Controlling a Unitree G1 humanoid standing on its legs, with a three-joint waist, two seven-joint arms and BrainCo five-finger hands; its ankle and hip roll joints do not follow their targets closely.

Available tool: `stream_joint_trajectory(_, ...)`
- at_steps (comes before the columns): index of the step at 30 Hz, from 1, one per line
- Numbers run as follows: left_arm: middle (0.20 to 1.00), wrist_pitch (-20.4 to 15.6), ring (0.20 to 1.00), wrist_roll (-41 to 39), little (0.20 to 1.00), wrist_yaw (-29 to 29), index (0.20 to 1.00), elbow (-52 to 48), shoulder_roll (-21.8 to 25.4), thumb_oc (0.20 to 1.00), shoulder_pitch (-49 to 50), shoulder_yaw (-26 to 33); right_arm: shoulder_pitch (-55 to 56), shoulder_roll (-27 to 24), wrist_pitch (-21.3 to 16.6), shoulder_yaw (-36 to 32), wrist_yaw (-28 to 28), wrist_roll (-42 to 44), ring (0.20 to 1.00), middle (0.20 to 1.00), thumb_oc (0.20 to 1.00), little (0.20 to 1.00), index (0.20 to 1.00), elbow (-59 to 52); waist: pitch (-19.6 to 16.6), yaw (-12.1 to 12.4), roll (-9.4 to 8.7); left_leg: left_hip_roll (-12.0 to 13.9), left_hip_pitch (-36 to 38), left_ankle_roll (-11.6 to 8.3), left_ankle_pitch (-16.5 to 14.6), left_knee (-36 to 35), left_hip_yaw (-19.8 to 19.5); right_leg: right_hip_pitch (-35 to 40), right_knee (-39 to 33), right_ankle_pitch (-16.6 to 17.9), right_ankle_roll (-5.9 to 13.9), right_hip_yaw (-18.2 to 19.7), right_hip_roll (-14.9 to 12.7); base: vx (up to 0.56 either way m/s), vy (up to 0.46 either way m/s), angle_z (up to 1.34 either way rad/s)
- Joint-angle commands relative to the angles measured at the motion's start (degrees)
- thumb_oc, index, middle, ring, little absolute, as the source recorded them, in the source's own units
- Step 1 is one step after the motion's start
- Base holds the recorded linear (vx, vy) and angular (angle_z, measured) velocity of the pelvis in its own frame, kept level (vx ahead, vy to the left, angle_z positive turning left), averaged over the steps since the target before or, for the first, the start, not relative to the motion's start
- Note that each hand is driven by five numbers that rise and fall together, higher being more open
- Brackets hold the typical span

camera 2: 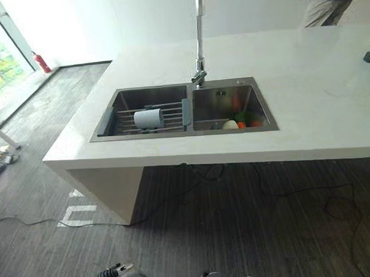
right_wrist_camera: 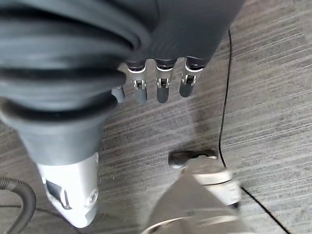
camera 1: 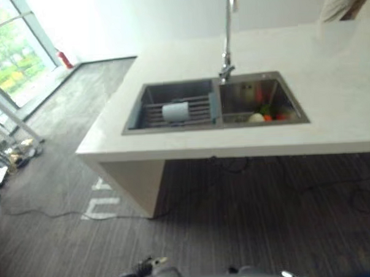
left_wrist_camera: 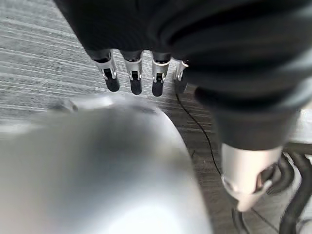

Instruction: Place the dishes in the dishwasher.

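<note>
Working from largest to smallest, you first have the white counter (camera 2: 306,108), then the double sink (camera 2: 183,108) set into it, with the faucet (camera 2: 199,46) rising at the divider. Across the left basin lies a slatted rack (camera 2: 126,119), and on it rests the cup (camera 2: 148,118), lying on its side. Judge the cup to be light, rigid and probably smooth (a slip risk under dark fingertips); you should take it around the barrel, thumb opposite the fingers. The right basin (camera 2: 232,99) holds small items (camera 2: 236,123), white, orange and red, too small to identify. No dishwasher is evident from this position. A person (camera 2: 326,3) stands beyond the counter, cut off at the frame edge. The left hand (left_wrist_camera: 134,73) and the right hand (right_wrist_camera: 161,83) both hang over the floor (camera 2: 238,222), well apart from the sink, fingers straight and holding nothing.
</note>
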Motion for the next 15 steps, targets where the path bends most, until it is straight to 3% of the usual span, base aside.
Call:
stream_joint_trajectory(1,1.000,-1.78,1.000,-1.50,1.000,0.18,1.000,2.89,-0.13,1.000,-3.82,0.52,-2.72,0.70,0.81,0.01,1.43,0.07,1.000,1.000,1.000,1.000,1.000,0.42,3.75,1.55,2.09,1.94,7.72,1.89,0.50,-14.19,-0.33,2.87,0.74,0.78,0.61,-0.25,-1.93,0.32,0.102,-1.33)
stream_joint_trajectory(2,1.000,-2.25,1.000,-1.36,1.000,0.35,1.000,3.48,-0.56,1.000,-3.72,0.61,-2.77,0.99,0.57,0.18,1.38,0.40,1.000,1.000,1.000,1.000,1.000,0.68,3.86,2.15,2.45,2.22,7.06,1.24,2.17,-16.50,-1.94,3.90,0.51,0.10,0.59,0.20,-1.72,0.42,0.210,-0.75)
stream_joint_trajectory(4,1.000,-2.41,1.000,-1.05,1.000,0.08,1.000,4.24,-0.82,1.000,-3.82,1.55,-2.06,1.75,-0.29,-0.25,1.50,0.25,1.000,1.000,1.000,1.000,1.000,1.13,3.76,2.52,2.75,2.35,6.01,1.06,2.69,-17.23,-2.23,6.06,0.43,-1.37,1.07,0.80,-2.41,0.32,0.229,-0.25)
stream_joint_trajectory(9,1.000,-1.65,1.000,-1.31,1.000,-0.86,1.000,5.24,0.70,1.000,-5.52,2.04,0.26,2.15,-1.38,-2.02,1.68,0.75,1.000,1.000,1.000,1.000,1.000,1.97,2.66,1.92,2.13,0.37,6.91,4.12,-0.89,-14.27,-1.52,7.16,3.47,-2.23,3.71,1.04,-6.22,0.30,0.333,-0.33)
stream_joint_trajectory(13,1.000,-0.04,1.000,-1.91,1.000,0.11,1.000,4.65,2.79,1.000,-7.79,1.31,0.39,1.92,-1.84,-2.67,1.40,0.84,1.000,1.000,1.000,1.000,1.000,0.18,2.91,0.71,2.59,-1.78,9.58,7.87,-2.33,-15.03,-1.80,-1.53,19.18,3.49,3.95,3.04,-7.78,0.16,0.268,-0.15)
stream_joint_trajectory(15,1.000,0.31,1.000,-3.53,1.000,1.04,1.000,4.35,3.49,1.000,-8.50,1.20,0.14,1.71,-1.80,-2.28,1.33,0.78,1.000,1.000,1.000,1.000,1.000,-0.58,3.53,0.43,2.86,-1.70,11.52,7.58,-2.26,-16.11,-1.56,-3.85,15.64,3.79,3.28,1.78,-8.67,0.08,0.054,0.05)
